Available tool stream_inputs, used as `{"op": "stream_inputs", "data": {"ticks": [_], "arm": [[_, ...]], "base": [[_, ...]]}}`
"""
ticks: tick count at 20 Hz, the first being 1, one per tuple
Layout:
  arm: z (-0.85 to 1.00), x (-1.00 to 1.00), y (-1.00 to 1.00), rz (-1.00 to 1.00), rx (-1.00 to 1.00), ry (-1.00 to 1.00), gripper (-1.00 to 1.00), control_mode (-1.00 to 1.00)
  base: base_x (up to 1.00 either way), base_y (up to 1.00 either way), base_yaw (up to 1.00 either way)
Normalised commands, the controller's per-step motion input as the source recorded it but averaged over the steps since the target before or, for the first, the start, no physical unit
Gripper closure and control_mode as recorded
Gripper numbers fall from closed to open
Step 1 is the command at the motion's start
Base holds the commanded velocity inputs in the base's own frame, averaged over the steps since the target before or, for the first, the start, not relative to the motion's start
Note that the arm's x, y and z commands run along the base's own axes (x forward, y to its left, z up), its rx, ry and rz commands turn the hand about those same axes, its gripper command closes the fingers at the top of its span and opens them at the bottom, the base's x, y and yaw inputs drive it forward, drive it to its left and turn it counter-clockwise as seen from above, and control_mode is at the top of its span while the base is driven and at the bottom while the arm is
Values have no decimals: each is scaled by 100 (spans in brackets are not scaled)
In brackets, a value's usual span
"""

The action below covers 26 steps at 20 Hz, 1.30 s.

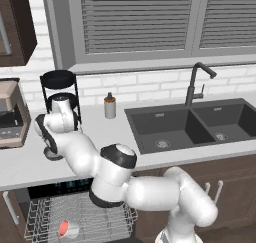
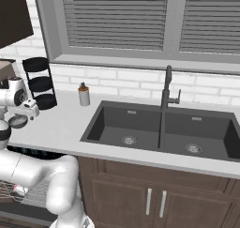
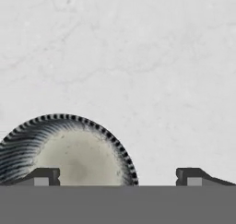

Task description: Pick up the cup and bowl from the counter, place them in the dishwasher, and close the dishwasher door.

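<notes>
A: Gripper point(image 3: 118, 177) hangs over the counter point(image 3: 161, 57), pointing down, jaws spread wide, nothing between them.

B: And the bowl?

A: Bowl point(image 3: 69, 149) sits on the counter right under the hand, but off-centre. One fingertip point(image 3: 44, 177) shows over the bowl's inside, the other over bare counter beyond the rim. My guess is that's deliberate: straddle the rim and pinch the wall, since the bowl looks too wide to take whole.

B: From the room, where is that?

A: Taking the sink point(image 1: 192, 124) as the mark: the bowl point(image 2: 18, 122) is well to its left, near the counter's front edge, past the bottle point(image 1: 110, 106). The black tiered rack point(image 1: 59, 92) stands behind it against the wall.

B: Cup?

A: Cup point(image 1: 67, 229) already lies on its side in the dishwasher point(image 1: 80, 212) rack, red inside showing. The dishwasher is below the counter, left of the sink cabinet, with its wire rack out.

B: So roughly halfway?

A: I'd judge so. Bowl not yet gripped, door not yet shut. I can't make out the door itself.

B: Risk?

A: A shallow wall gives little to pinch; it could slip or tip if the hand comes down skewed.
</notes>
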Motion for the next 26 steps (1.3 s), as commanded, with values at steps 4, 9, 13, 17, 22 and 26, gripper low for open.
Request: {"op": "stream_inputs", "data": {"ticks": [4, 9, 13, 17, 22, 26], "arm": [[-42, 24, 2, 0, -7, 1, -100, -100], [-57, 1, 2, 0, -7, 7, -100, -100], [-29, -1, 29, 0, -2, 0, -100, -100], [0, 0, 25, 0, 0, 0, -100, -100], [3, -44, 6, -1, 0, -1, 100, -100], [5, -77, 0, -6, -1, -7, 100, -100]], "base": [[0, 0, 0], [0, 0, 0], [0, 0, 0], [0, 0, 0], [0, 0, 0], [0, 0, 0]]}}
